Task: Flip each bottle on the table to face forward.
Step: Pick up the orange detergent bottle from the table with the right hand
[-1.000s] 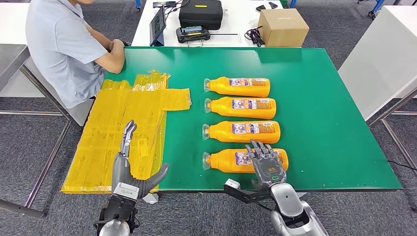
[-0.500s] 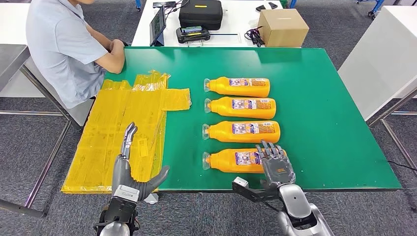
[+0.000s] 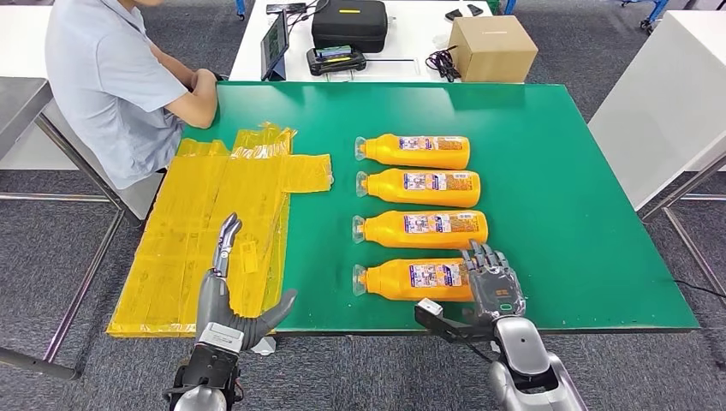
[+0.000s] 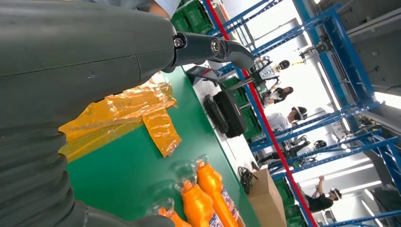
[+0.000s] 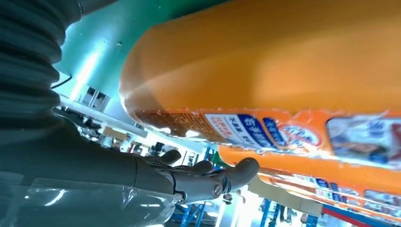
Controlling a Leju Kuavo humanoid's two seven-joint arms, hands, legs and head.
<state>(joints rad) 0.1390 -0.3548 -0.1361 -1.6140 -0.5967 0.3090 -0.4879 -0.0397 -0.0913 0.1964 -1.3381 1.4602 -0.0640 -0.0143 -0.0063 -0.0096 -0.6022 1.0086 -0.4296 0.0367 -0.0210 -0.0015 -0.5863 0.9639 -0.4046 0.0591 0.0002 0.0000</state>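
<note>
We see the right hand [image 3: 491,281], fingers spread and empty, over the base end of the nearest bottle [image 3: 411,279]; left hand [image 3: 224,295] open, well apart.

Four orange bottles [image 3: 416,193] lying sideways

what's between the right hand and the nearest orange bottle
Nothing visible. The right hand is already at the base end of the nearest orange bottle, fingers spread over it; the right wrist view shows the bottle right beside the hand. The other bottles lie farther back.
</note>
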